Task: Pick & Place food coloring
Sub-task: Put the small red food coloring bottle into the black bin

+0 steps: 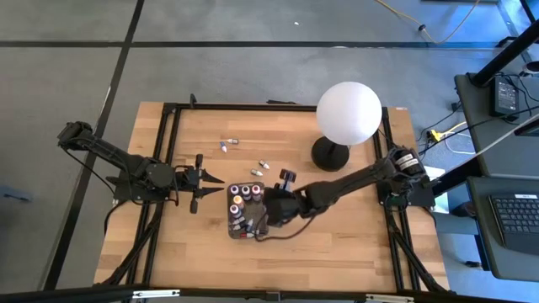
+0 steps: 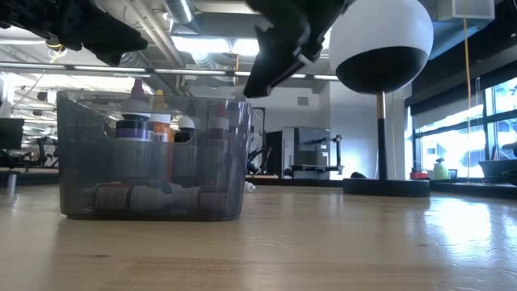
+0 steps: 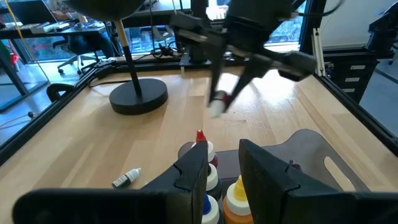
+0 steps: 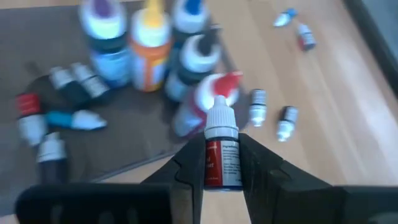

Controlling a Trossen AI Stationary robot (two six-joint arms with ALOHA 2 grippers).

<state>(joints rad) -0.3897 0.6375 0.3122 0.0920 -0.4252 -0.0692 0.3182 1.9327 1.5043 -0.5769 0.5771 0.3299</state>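
The dark grey tray (image 1: 238, 229) stands near the table's middle and holds several food coloring bottles (image 4: 149, 46), some upright and some lying down. My right gripper (image 1: 271, 208) hovers over the tray's right side, shut on a small red-labelled bottle (image 4: 221, 158) with a white cap. That same bottle (image 3: 217, 107) shows in the left wrist view. My left gripper (image 1: 210, 180) waits open just left of the tray, holding nothing. Several tiny bottles (image 1: 261, 167) lie loose on the wood beyond the tray. My right gripper pinches the small bottle by its red-labelled body (image 4: 213, 167) between the two fingers. The white cap (image 4: 221, 118) sticks out past the fingertips. The fingers come slanting down from the table's right side. The bottle is lifted clear above the tray, cap end lowest.
A white globe lamp (image 1: 348, 113) on a black base (image 1: 330, 154) stands at the far right. Two more tiny bottles (image 1: 228, 143) lie farther toward the far edge. Black frame rails (image 1: 168, 151) run along the table's sides. Bare wood lies in front of the tray.
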